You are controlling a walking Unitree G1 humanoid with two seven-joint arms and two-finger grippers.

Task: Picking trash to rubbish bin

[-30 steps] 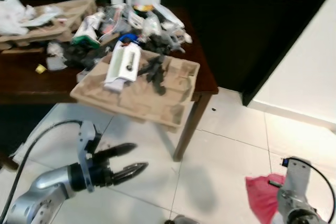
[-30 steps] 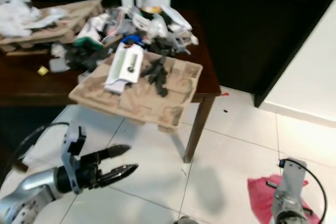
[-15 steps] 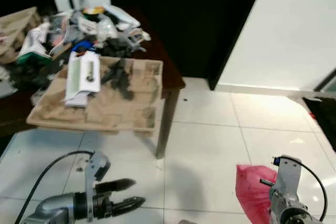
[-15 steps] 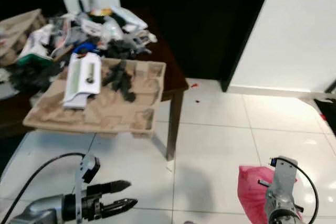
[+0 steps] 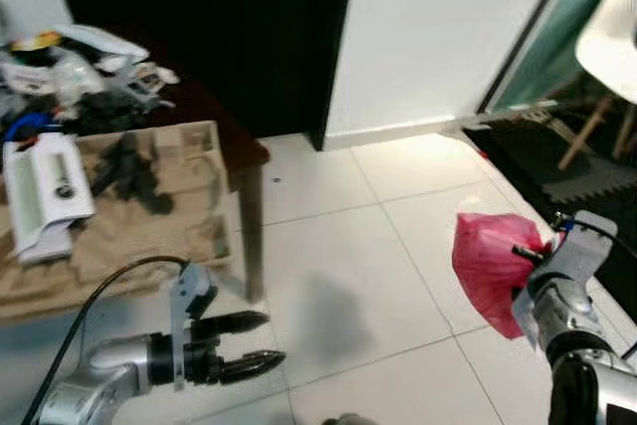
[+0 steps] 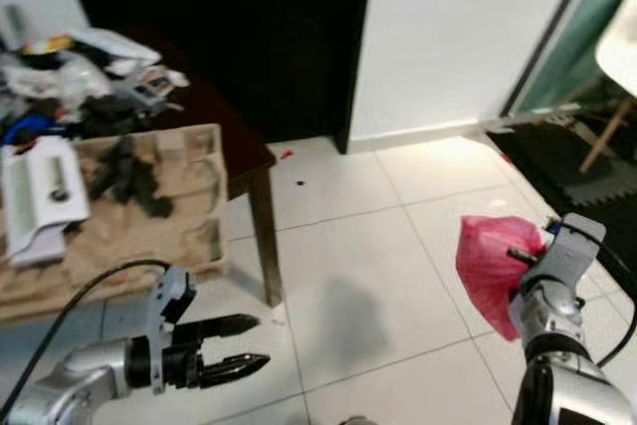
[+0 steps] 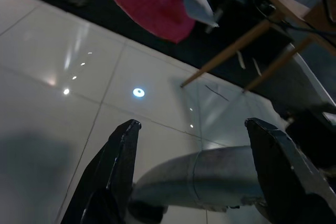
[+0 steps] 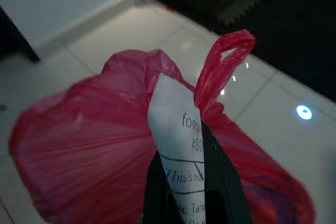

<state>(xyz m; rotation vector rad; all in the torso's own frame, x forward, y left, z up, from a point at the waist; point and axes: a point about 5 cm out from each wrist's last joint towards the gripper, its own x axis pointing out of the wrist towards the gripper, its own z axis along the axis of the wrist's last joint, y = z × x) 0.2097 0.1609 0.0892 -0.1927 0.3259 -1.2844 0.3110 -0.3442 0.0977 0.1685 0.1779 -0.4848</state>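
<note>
Swinging away from the cluttered table (image 5: 244,151) now at frame left, right gripper (image 8: 191,182) clamping red bag (image 5: 490,264) with receipt (image 8: 181,129), left gripper (image 5: 261,338) spread empty, needing steady carrying, no dragging.

Our head pair looks forward and down over the white tile floor (image 5: 348,276).
Both eyes share the cluttered tabletop (image 6: 214,111) at left; our wrist cameras sit close, each sighting along its own claw's fingers.

Glossy white tiled floor (image 5: 348,246), dark doorway (image 5: 199,27), white wall (image 5: 438,27), cluttered brown table (image 6: 244,151), perhaps a white chair (image 5: 609,37).
</note>
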